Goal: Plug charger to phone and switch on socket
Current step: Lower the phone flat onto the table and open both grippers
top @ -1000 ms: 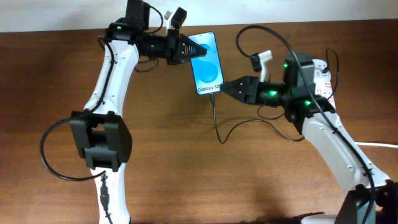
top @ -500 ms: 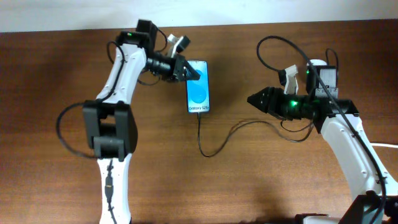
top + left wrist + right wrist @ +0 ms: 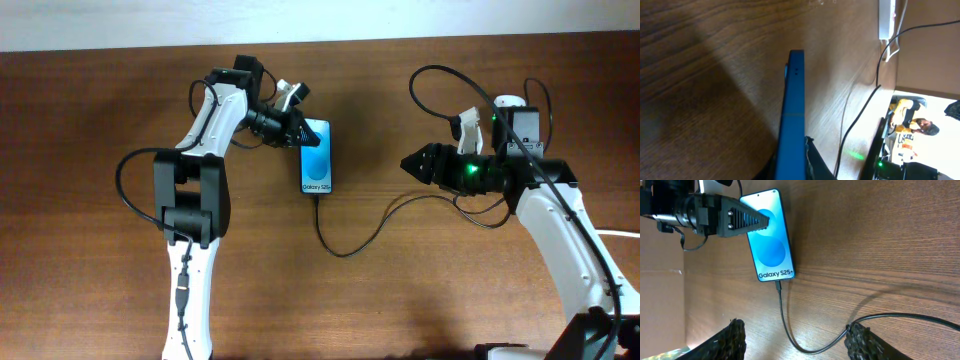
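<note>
The left gripper point(image 3: 303, 132) is clamping the top end of the Galaxy phone point(image 3: 317, 165) near the middle of the wooden table point(image 3: 100, 120), with the charger point(image 3: 340, 248) plugged into its bottom edge. The right gripper point(image 3: 408, 165) is hovering wide open and empty, off to the phone's right.

It looked like a robotics lab: a white left arm point(image 3: 190, 200) and right arm point(image 3: 565, 250) stood at a wooden table point(image 3: 400, 300) by a plain white wall point(image 3: 100, 25), a person point(image 3: 912, 127) in yellow nearby.
</note>
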